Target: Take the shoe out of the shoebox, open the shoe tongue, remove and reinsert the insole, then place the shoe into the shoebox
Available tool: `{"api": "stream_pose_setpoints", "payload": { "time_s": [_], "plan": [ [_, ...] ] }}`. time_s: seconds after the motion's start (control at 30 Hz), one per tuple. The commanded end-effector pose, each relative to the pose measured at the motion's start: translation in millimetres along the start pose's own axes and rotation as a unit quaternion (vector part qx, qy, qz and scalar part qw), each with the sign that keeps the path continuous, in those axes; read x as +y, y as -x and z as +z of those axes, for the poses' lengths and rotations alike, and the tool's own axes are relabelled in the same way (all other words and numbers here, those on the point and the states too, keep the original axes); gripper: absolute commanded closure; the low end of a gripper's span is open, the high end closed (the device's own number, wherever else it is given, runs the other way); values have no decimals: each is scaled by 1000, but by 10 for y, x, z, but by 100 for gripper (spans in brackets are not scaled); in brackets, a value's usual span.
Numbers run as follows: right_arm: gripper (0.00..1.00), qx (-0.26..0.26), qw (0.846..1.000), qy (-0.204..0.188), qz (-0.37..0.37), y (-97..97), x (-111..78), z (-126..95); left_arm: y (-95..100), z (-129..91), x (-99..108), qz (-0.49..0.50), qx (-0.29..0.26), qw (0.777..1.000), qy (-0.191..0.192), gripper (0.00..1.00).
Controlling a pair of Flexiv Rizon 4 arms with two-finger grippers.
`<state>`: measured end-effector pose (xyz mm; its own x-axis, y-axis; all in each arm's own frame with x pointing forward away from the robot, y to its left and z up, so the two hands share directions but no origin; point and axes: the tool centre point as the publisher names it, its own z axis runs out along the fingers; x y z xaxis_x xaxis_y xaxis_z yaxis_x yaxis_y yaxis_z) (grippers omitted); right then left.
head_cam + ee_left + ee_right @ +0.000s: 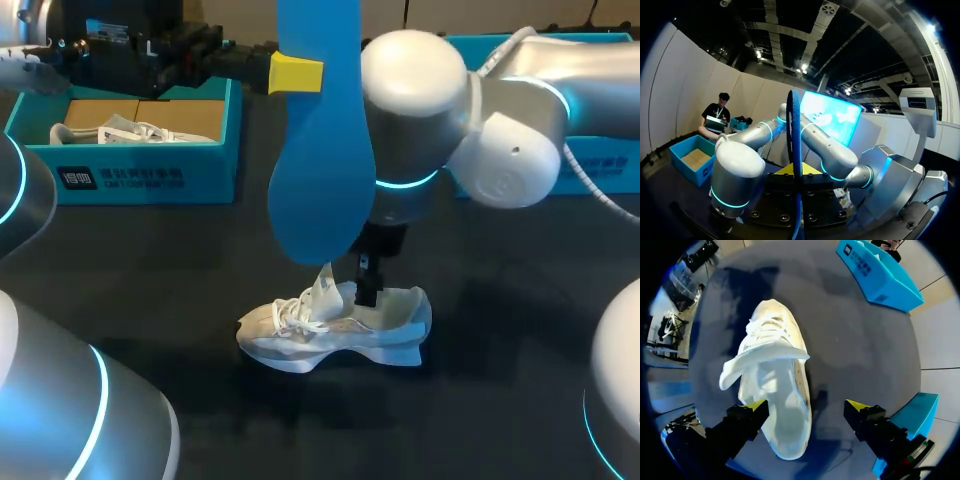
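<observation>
Blue insole (320, 150) hangs upright high above the white shoe (335, 325), clamped in the left gripper (298, 74). The shoe stands on the dark table (500, 400) (its tongue is lifted). The right gripper (806, 407) is over the shoe's heel, fingers wide apart. The shoebox (150, 175) is well behind the shoe.

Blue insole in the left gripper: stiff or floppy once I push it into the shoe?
Likely semi-stiff: the insole stands straight in the left gripper without sagging. Edge-on it looks thin, so probably light, and may buckle if pushed hard.
</observation>
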<state>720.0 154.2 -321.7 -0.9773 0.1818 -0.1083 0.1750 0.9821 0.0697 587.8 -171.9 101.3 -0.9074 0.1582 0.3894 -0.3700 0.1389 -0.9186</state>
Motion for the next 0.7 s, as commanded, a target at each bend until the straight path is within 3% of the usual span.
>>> {"api": "stream_pose_setpoints", "payload": {
  "time_s": [0.03, 0.6, 0.63, 0.67, 0.7],
  "plan": [
    [0, 8, 1000, -4, 2, 10, 60, 154, 12, 14, -8, 0, 0, 1000, 2, 100],
    [2, 37, 999, -2, 14, -80, -80, 464, 12, 14, -8, 0, 0, 1000, 2, 100],
    [13, 37, 999, -1, 15, -80, -79, 470, 12, 14, -8, 0, 0, 1000, 2, 100],
    [40, 38, 999, 0, 15, -79, -76, 489, 12, 14, -8, 0, 0, 1000, 2, 100],
    [52, 40, 999, 0, 16, -79, -75, 506, 12, 14, -8, 0, 0, 1000, 2, 100]
  ]
}}
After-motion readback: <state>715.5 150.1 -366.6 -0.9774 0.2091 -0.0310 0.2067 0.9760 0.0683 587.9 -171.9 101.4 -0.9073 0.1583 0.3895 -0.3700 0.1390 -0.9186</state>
